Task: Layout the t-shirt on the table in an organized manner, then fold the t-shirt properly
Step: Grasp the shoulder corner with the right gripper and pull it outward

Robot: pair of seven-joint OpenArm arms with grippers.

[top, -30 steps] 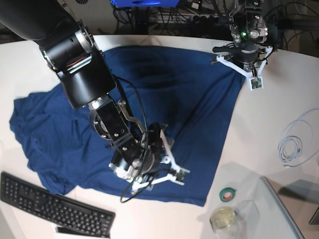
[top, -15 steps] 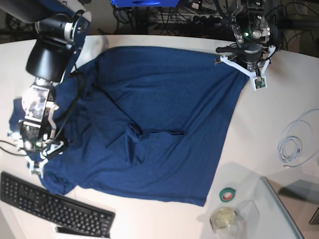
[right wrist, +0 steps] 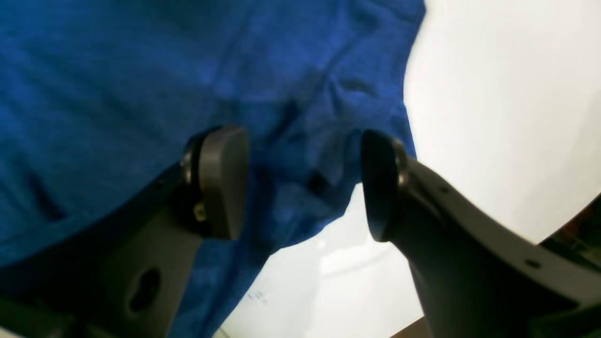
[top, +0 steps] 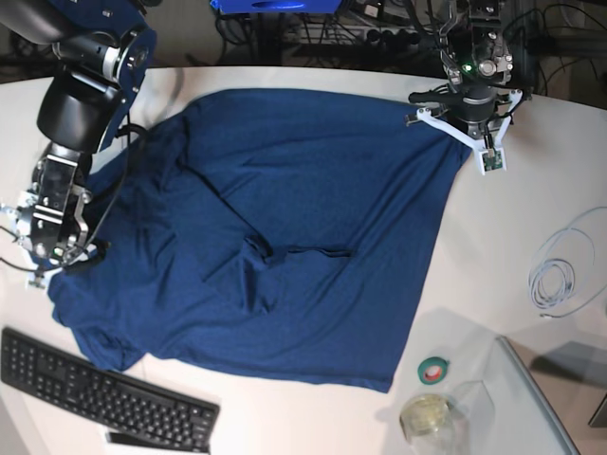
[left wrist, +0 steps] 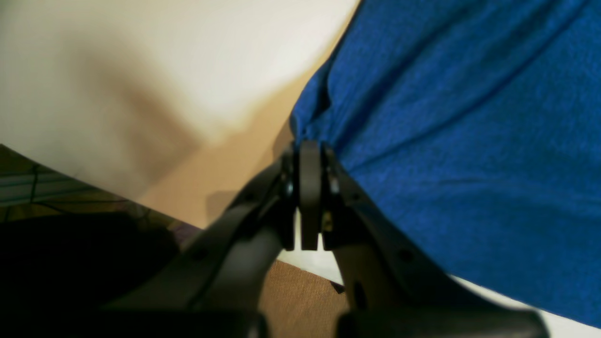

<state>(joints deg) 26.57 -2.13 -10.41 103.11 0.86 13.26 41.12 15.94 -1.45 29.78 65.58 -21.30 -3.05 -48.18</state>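
Note:
The dark blue t-shirt (top: 313, 218) lies spread over the white table (top: 531, 190), with a small ridge of folds near its middle. At the shirt's far right corner my left gripper (top: 467, 128) stands with its jaws pressed together. In the left wrist view the left gripper (left wrist: 307, 148) pinches the hem corner of the t-shirt (left wrist: 469, 141) just above the table (left wrist: 164, 61). My right gripper (top: 57, 261) is at the shirt's left edge. In the right wrist view the right gripper (right wrist: 300, 183) is open over the edge of the t-shirt (right wrist: 117, 84), nothing clamped between its fingers.
A black keyboard (top: 104, 398) lies at the near left, just below the shirt's lower corner. A green tape roll (top: 434, 370), a clear jar (top: 427, 415) and a coiled white cable (top: 560, 275) sit at the right. The table's far edge runs behind the left arm.
My right arm swung from the shirt's lower middle to its left edge, jaws a little narrower. The shirt's middle is uncovered now. The left arm holds the same corner.

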